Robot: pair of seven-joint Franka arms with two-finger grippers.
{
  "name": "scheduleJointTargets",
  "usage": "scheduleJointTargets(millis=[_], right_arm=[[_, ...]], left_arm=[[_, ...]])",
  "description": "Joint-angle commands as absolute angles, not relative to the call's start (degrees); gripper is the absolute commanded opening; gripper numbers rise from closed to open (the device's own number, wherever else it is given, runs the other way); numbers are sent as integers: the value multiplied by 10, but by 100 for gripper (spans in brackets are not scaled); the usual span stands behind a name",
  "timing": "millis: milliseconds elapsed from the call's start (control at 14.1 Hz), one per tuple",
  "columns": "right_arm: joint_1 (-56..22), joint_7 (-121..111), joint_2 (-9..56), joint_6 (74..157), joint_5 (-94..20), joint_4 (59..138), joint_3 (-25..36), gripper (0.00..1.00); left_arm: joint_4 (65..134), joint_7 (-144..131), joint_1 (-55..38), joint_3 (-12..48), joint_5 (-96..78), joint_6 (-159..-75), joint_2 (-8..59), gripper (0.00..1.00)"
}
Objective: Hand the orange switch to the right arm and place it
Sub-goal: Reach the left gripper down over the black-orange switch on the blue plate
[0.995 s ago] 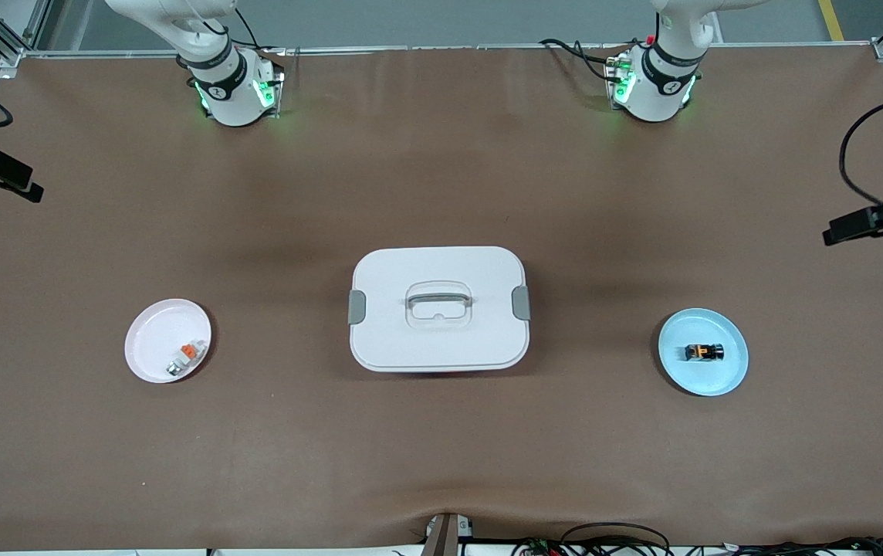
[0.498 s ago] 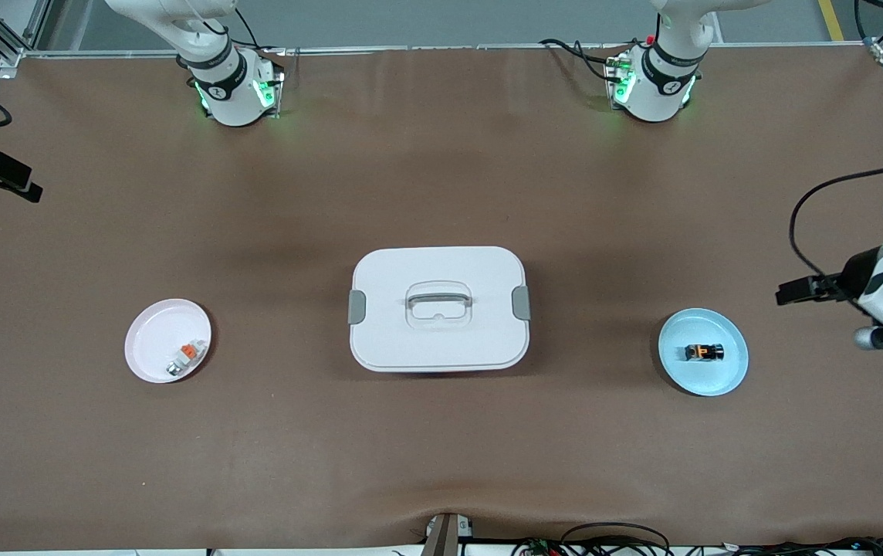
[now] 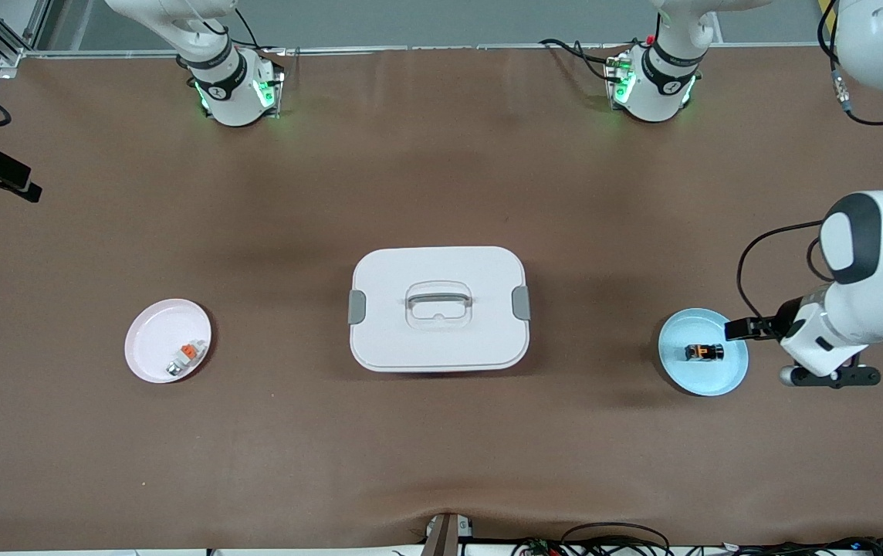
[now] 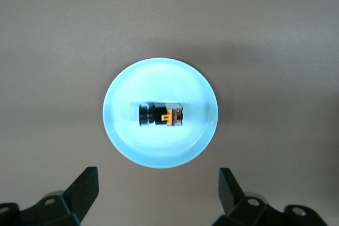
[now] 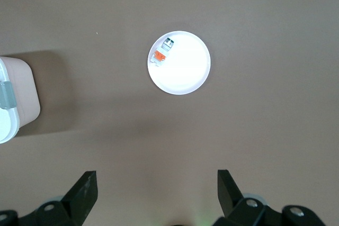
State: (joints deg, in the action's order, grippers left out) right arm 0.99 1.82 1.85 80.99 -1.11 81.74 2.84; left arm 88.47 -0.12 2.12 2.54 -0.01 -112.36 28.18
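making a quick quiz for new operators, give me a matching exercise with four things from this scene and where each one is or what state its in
Things:
1. tiny black switch with orange middle
2. small grey-white part with orange piece
3. white lidded rectangular box
4. left claw

Places or states:
A. table centre
B. on the round pink plate
C. open, above the blue plate
D. lying on the round light-blue plate

Pairs: 1-D, 2-B, 3-A, 4-C

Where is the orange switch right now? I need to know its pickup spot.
The orange switch lies in the blue plate toward the left arm's end of the table, level with the white lidded box.
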Motion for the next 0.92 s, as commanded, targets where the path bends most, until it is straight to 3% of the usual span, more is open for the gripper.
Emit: scheduleJointTargets(millis=[0, 213, 853], right_arm=[[10, 13, 12, 809, -5, 818, 28, 100], [10, 13, 12, 809, -5, 818, 28, 100], [10, 13, 12, 809, -5, 818, 27, 100]], left_arm=[[911, 4, 19, 25, 25, -1183, 298, 100], [944, 11, 21, 25, 27, -1232, 304, 100], [938, 2, 18, 25, 55, -1264, 358, 100]])
